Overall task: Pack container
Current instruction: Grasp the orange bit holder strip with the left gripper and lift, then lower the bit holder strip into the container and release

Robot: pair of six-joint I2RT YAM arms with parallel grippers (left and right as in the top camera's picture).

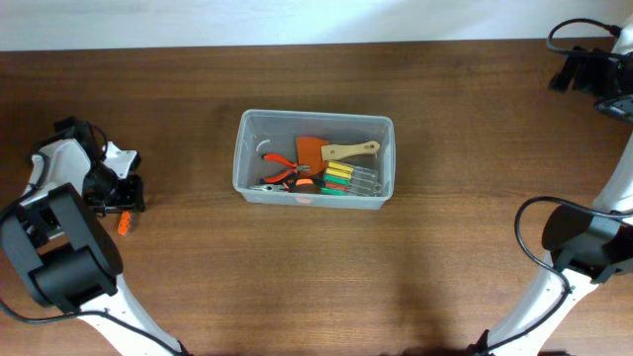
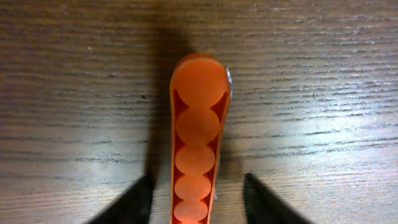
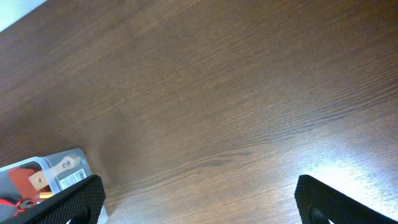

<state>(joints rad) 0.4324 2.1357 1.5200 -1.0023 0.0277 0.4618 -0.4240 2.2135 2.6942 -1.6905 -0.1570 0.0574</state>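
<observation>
The container (image 1: 240, 163), a translucent grey bin, stands mid-table. It holds orange-handled pliers (image 1: 282, 170), an orange scraper with a wooden handle (image 1: 348, 150) and green and yellow screwdrivers (image 1: 351, 181). My left gripper (image 1: 125, 201) is at the far left over an orange tool (image 1: 124, 226). In the left wrist view the orange handle with round recesses (image 2: 196, 130) lies on the wood between my open fingers (image 2: 198, 208), with a gap on each side. My right gripper (image 1: 584, 69) is at the far right back, open and empty (image 3: 199, 202). The container's corner shows in the right wrist view (image 3: 59, 169).
The brown wooden table (image 1: 445, 247) runs the full width, with a white wall edge along the back. Black cables (image 1: 539, 237) loop by the right arm's base at the right edge.
</observation>
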